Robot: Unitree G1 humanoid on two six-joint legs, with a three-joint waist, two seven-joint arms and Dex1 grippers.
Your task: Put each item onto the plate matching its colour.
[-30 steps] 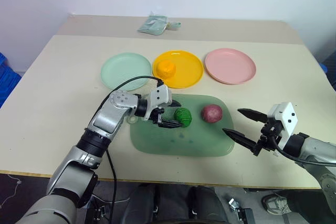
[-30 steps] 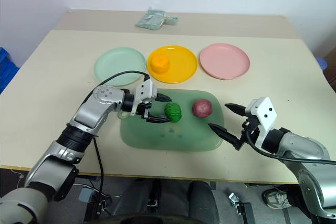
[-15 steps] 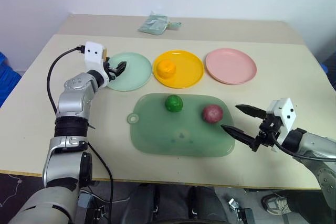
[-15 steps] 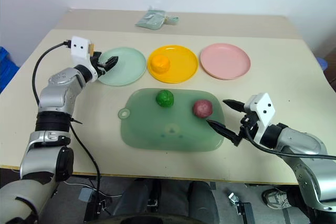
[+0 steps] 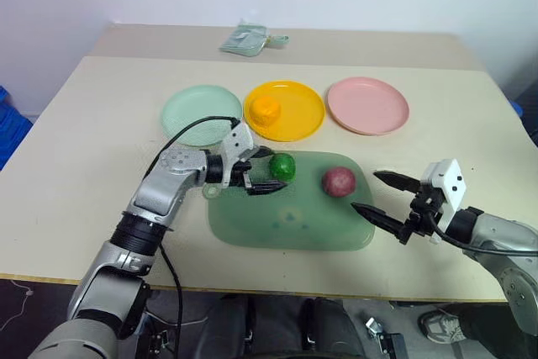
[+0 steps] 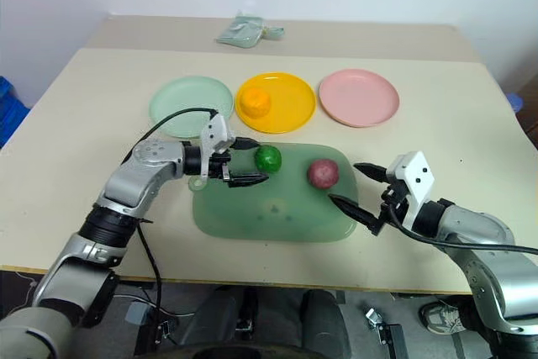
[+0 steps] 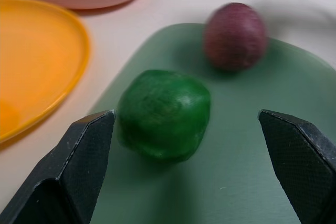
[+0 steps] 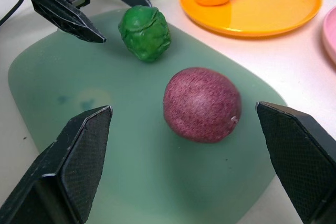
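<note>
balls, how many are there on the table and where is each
3. The orange ball sits on the yellow-orange plate. The dark green ball and the maroon-red ball lie on the translucent green tray. None looks hidden.

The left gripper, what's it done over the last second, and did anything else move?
The left gripper swung out to the mint green plate with nothing in it, then came back, open, beside the dark green ball. That ball has shifted a little farther back on the green tray. The maroon ball, orange ball and open right gripper stayed put.
</note>
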